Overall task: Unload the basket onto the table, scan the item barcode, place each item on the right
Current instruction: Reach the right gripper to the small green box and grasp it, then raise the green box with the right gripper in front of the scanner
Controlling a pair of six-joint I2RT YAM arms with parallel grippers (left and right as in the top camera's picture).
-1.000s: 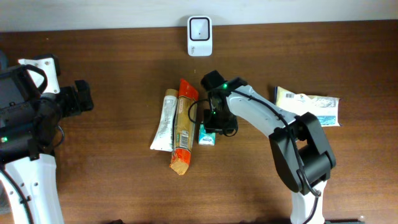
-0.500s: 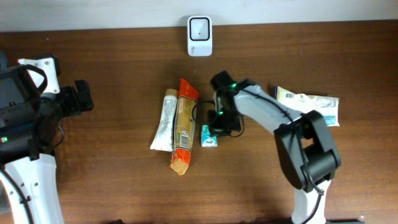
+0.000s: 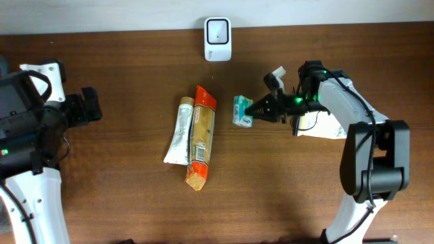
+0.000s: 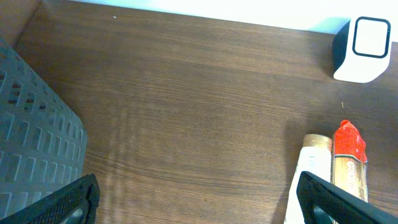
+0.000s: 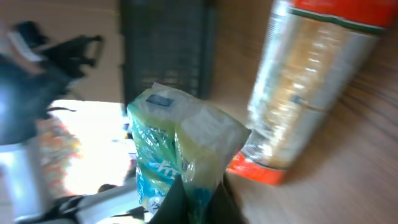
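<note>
A small teal and white packet [image 3: 242, 111] hangs above the table, pinched at one end by my right gripper [image 3: 258, 108], which is shut on it. In the right wrist view the packet [image 5: 177, 140] fills the centre, its lower edge squeezed between the dark jaws of the gripper [image 5: 198, 202]. The white barcode scanner [image 3: 218, 30] stands at the table's far edge, up and left of the packet. My left gripper [image 3: 88, 105] waits at the far left, open and holding nothing [image 4: 199, 202].
A white tube [image 3: 179, 131] and an orange-red package [image 3: 200, 135] lie side by side left of the packet. A white pouch [image 3: 342, 115] lies under the right arm. A grey crate [image 4: 31, 137] shows in the left wrist view.
The right gripper shut on the teal packet beside the orange package, lifted it and carried it up and to the right, turning the wrist sideways. The left arm stayed still.
</note>
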